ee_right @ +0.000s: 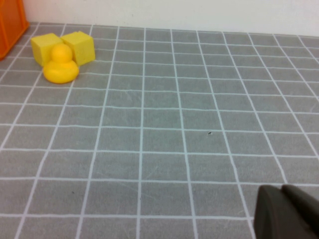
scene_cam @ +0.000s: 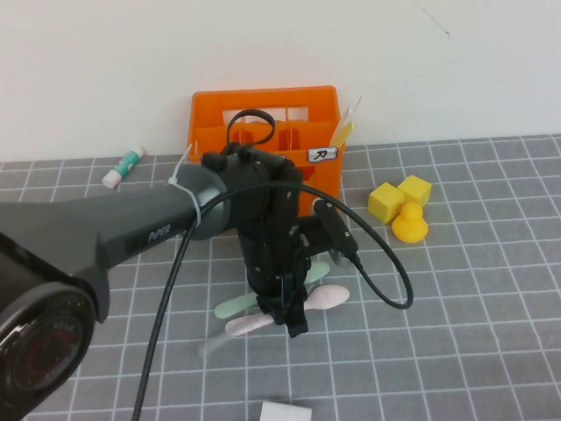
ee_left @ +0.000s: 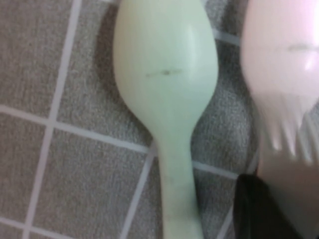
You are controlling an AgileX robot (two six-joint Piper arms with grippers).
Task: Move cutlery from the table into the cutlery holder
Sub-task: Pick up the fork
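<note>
The orange cutlery holder stands at the back by the wall, with pale sticks in its right compartment. A mint-green spoon and a pale pink spoon lie side by side on the grey grid table. My left gripper points straight down over them. In the left wrist view the green spoon and pink spoon fill the frame. The clear fork lies against one dark finger, its tines over the pink spoon. My right gripper is shut and empty, well above bare table.
Two yellow cubes and a yellow duck sit right of the holder; they also show in the right wrist view. A white-and-green tube lies at the back left. A white object sits at the front edge.
</note>
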